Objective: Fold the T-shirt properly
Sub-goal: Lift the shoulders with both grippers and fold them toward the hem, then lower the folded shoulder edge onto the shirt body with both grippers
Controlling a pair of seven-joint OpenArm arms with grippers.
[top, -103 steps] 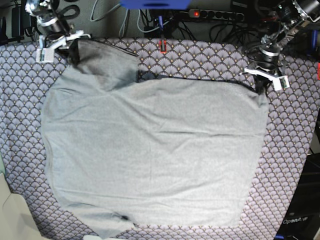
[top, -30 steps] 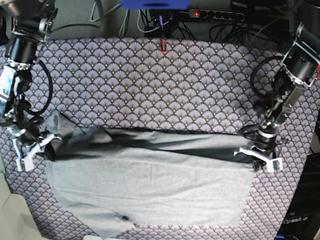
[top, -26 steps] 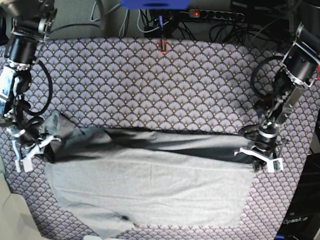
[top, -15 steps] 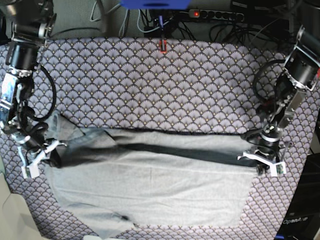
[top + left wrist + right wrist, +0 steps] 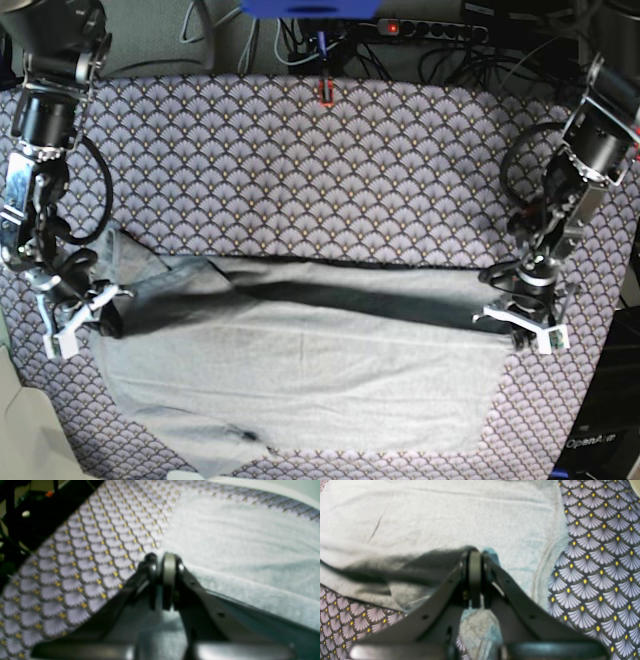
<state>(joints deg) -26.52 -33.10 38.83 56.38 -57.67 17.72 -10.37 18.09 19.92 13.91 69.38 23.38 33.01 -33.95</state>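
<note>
1. The T-shirt (image 5: 300, 370) lies spread across the near half of the counter (image 5: 330, 170), which is covered by a purple-grey scallop-patterned cloth (image 5: 400, 160). Its near edge reaches almost to the front of the base view, with one sleeve at the near left.

2. The far part of the shirt is turned over toward the front, so a doubled band runs from side to side. A darker strip (image 5: 370, 300) of the inside shows along that band.

3. The right tool (image 5: 75, 325), on the left side of the base view, has its jaws pressed together on the shirt's left end. In the right wrist view the right tool's (image 5: 475, 580) jaws meet with grey fabric bunched between and beneath them. The flat shirt (image 5: 445, 517) spreads out beyond the tips, with patterned cloth to either side.

4. The left tool (image 5: 522, 325), on the right side of the base view, is clamped narrow on the shirt's right end at the fold. The left wrist view is blurred, but the left tool's (image 5: 163, 580) jaws stand together with pale fabric (image 5: 237, 542) to the right of them and beneath, and bare patterned cloth (image 5: 75, 567) to the left.

5. Beyond the folded edge, the far half of the cloth lies uncovered up to the cables (image 5: 440, 45) at the back.
</note>
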